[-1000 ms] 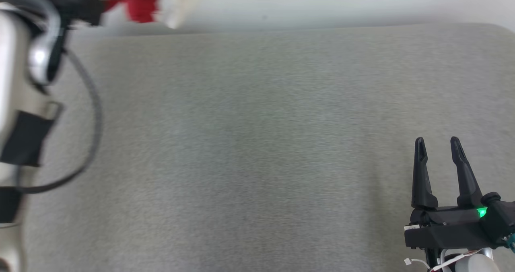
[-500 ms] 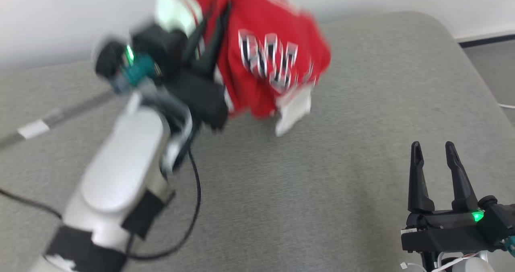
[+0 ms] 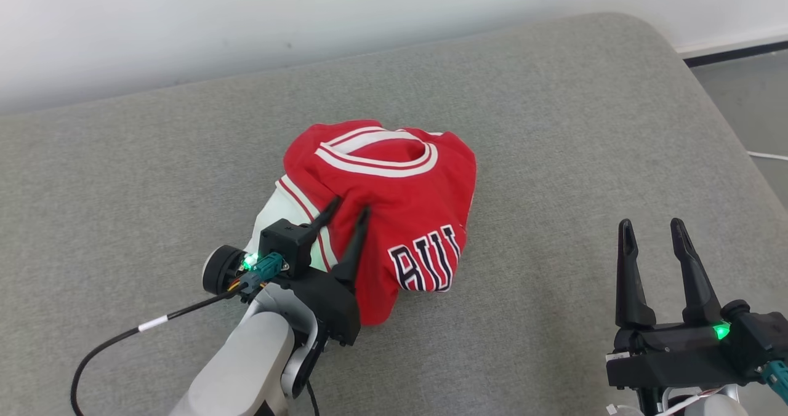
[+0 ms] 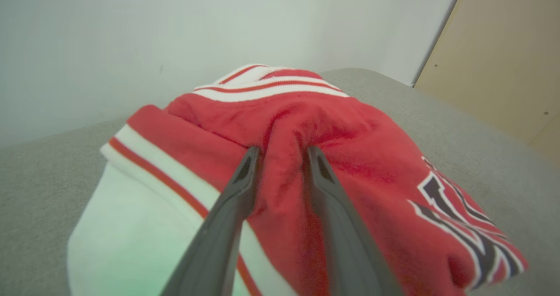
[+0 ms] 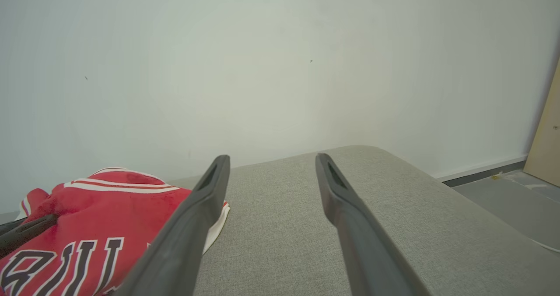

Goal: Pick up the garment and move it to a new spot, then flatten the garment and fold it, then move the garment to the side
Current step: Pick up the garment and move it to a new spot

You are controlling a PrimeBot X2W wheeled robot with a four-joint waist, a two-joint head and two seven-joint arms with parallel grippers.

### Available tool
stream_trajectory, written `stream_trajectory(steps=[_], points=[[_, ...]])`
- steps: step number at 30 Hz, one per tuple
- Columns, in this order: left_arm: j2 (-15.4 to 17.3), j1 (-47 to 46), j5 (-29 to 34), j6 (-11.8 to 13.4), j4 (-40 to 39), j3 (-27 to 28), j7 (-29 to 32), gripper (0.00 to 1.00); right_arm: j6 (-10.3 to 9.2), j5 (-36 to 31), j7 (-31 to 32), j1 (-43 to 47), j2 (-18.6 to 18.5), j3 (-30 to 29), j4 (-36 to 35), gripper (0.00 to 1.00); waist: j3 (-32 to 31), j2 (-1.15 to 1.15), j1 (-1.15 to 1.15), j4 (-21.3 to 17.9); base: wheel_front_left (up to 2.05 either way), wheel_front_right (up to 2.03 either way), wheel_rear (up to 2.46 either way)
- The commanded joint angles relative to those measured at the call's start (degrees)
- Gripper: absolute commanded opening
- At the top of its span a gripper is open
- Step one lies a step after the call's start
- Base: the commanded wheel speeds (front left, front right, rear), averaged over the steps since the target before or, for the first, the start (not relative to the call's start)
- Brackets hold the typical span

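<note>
On the middle of the grey cushion (image 3: 554, 127) the red jersey (image 3: 400, 200) lies heaped, fingers of the left gripper (image 3: 352, 204) straddling a ridge of its cloth, pinching or slack I cannot tell, the right gripper (image 3: 651, 222) open nearby; placing looks done, and flattening needs its edges drawn out.

The left gripper (image 3: 351, 204), lower centre-left of the head view, and the right gripper (image 3: 651, 222), lower right, are matt black. Each has two long tapering fingers (image 3: 634, 274) slotted near the tip, a blocky housing, a small green light (image 3: 719, 330) and a teal plug (image 3: 266, 262). The left forearm (image 3: 243, 367) is a smooth pale grey shell, and a black cable (image 3: 152, 324) with a white band trails from it
</note>
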Motion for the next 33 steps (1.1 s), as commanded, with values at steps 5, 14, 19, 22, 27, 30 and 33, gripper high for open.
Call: stream_trajectory(steps=[5,14,19,22,27,30,33], points=[[-0.27,-1.03,1.05,0.22,-1.63,1.33,-3.16,1.0,-0.12,-0.7,-0.03,1.14,0.03,-0.11,0.04,1.0,-1.72,0.0,0.0,3.02,0.0,0.0,0.0],[3.74,5.79,3.83,1.98,-13.16,9.26,-3.8,1.0,-0.12,-1.86,-0.04,2.21,0.02,0.05,-0.5,1.0,-5.07,0.0,0.0,8.42,0.0,0.0,0.0],[6.05,13.43,5.96,2.48,-19.57,14.65,-3.83,1.0,-0.12,-2.24,-0.03,2.76,0.02,0.25,-0.57,1.0,-6.96,0.0,0.0,10.77,0.0,0.0,0.0],[6.91,18.59,6.63,2.67,-22.89,18.14,-3.83,1.0,-0.12,-2.62,-0.04,3.63,0.03,0.39,-0.42,1.0,-7.86,0.0,0.0,11.87,0.0,0.0,0.0],[6.22,26.2,8.25,2.96,-27.62,23.43,-3.83,1.0,-0.12,-2.95,-0.03,4.56,0.02,0.68,-0.1,1.0,-8.94,0.0,0.0,13.39,0.0,0.0,0.0],[5.05,30.03,9.11,2.25,-29.45,25.94,-3.83,1.0,-0.12,-2.88,-0.04,4.8,-0.03,0.69,0.34,1.0,-9.52,0.0,0.0,14.19,0.0,0.0,0.0],[3.6,32.74,10.15,1.68,-30.45,27.78,-3.84,1.0,-0.12,-2.78,-0.03,5.2,-0.3,0.94,0.79,1.0,-10.0,0.0,0.0,14.61,0.0,0.0,0.0]])
